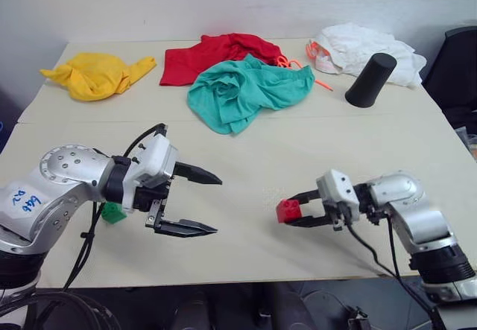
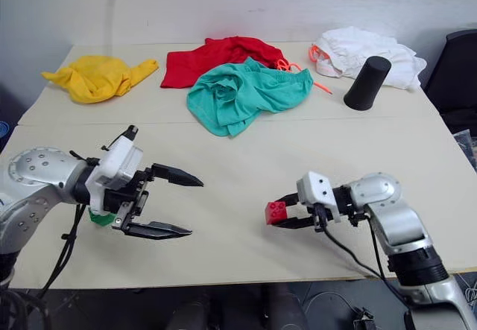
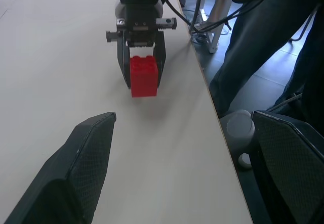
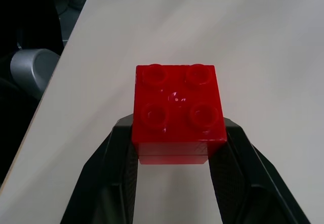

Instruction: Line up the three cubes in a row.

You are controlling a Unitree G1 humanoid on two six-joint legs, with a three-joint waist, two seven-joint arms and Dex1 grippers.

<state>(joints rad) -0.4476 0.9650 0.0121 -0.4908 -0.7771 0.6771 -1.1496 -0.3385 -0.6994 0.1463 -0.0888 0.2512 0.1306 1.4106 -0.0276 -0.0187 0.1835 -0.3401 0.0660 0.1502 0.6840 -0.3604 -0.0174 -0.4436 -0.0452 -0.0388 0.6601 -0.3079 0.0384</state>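
Observation:
My right gripper (image 1: pixel 289 211) is shut on the red cube (image 1: pixel 285 210), holding it just above the table near the front edge, studs up in the right wrist view (image 4: pixel 177 110). The left wrist view looks straight at the same red cube (image 3: pixel 144 76) between the right gripper's fingers. My left gripper (image 1: pixel 217 205) hovers open at the front left, pointing toward the right gripper with nothing between its fingers. A green cube (image 1: pixel 113 212) sits on the table, partly hidden behind my left arm.
At the back of the table (image 1: pixel 246 159) lie a yellow cloth (image 1: pixel 97 74), a red cloth (image 1: pixel 216 53), a teal cloth (image 1: pixel 246 91) and a white cloth (image 1: pixel 358 47). A black cup (image 1: pixel 370 80) stands tilted at the back right. Bare tabletop lies between the grippers.

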